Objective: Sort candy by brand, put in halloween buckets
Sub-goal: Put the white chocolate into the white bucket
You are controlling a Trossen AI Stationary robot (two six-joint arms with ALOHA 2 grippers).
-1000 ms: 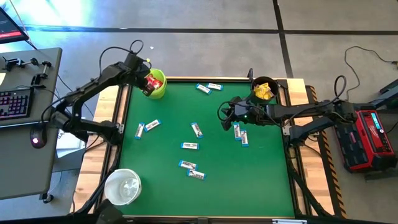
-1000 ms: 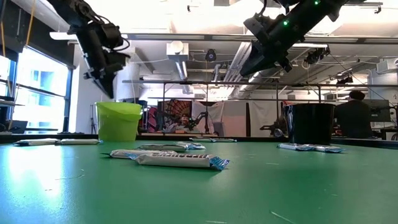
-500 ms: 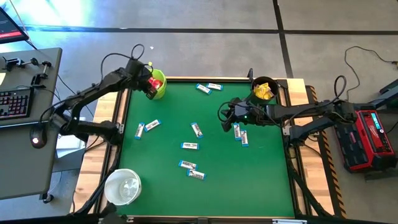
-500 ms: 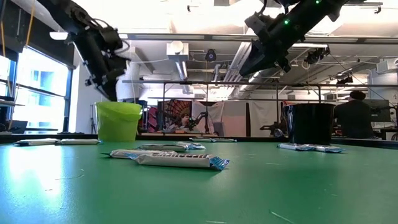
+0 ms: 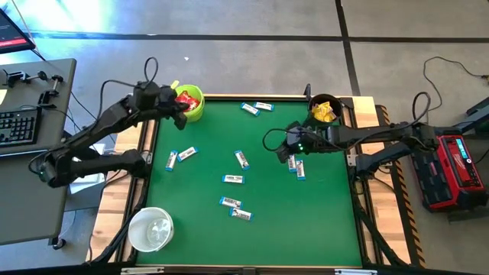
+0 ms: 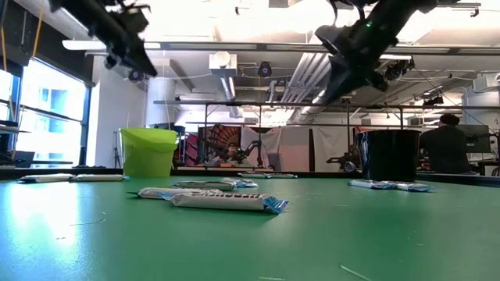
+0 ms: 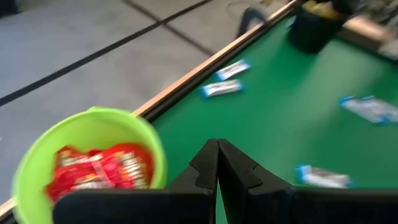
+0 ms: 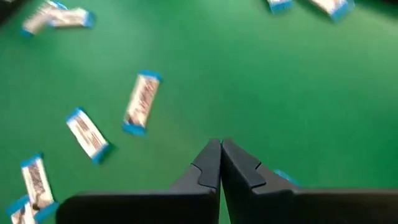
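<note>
High view: red packets [image 5: 186, 98] sit in the lime green bucket [image 5: 192, 102] at the far-left corner, yellow packets [image 5: 324, 112] in the black bucket [image 5: 324, 107] at the far-right corner. White bucket [image 5: 151, 229] at the near-left corner looks empty. What's left is the white-and-blue bars [image 5: 233, 179], ten or so scattered on the surface [image 5: 321, 221].

Left end effector [image 5: 180, 116] is just beside the green bucket, fingers pressed shut, holding nothing; left wrist view confirms. Right end effector [image 5: 283, 152] hangs over the surface beside two bars [image 5: 296, 164], also shut and empty.

Step in hand, as I read it: right arm picks a bar.
- Open the fingers before descending.
- The two bars lie close side by side. Straddle one across its narrow width, or both may get pinched.
- Wrappers are flat and slick, so go low to the felt before closing.
- White bucket is well apart, diagonally across. The left arm may suit the near-left bars better.

Surface: green felt, wooden frame. Room: concrete floor with tape lines, desk with keyboard [image 5: 17, 126] to the left, red unit [image 5: 455, 168] on the right. Low view shows a person [image 6: 448, 148] in the background.
</note>
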